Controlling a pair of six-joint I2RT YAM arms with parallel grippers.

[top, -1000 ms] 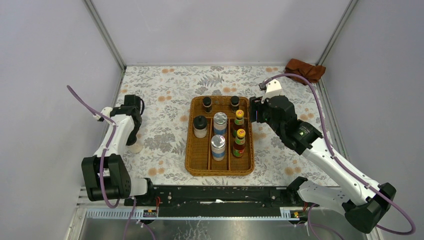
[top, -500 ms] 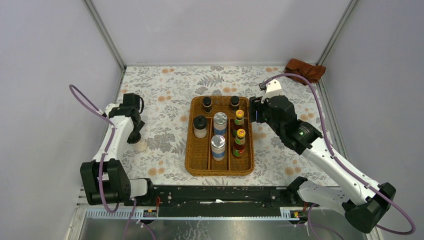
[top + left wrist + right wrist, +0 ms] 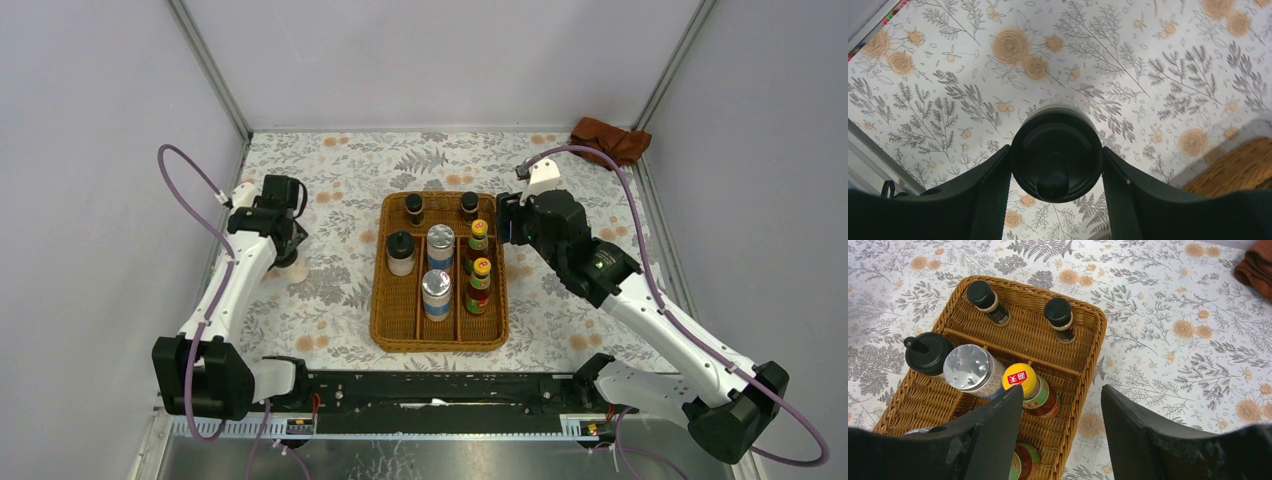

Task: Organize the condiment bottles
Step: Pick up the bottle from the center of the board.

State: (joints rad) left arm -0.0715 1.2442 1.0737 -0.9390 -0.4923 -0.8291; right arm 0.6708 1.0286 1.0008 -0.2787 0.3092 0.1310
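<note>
Spreading across the view, the floral table [image 3: 340, 180] bears the wicker tray [image 3: 385, 300] at its middle. Left of the tray and well apart from it, the left gripper [image 3: 284, 252] is partly closed around a clear black-lidded jar [image 3: 1054, 152], both fingers pressed to its sides. The right gripper [image 3: 1062, 390] hangs above the tray's right edge, jaws apart, gripping nothing. Inside the tray stand a second jar [image 3: 400, 252], two shakers [image 3: 440, 245], two red sauce bottles [image 3: 479, 240] and two tiny dark bottles [image 3: 414, 208].

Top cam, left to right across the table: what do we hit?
Held black-lidded jar in the left jaws → tray's black-lidded jar → silver-lidded shakers → red sauce bottles → rust-brown cloth.
</note>
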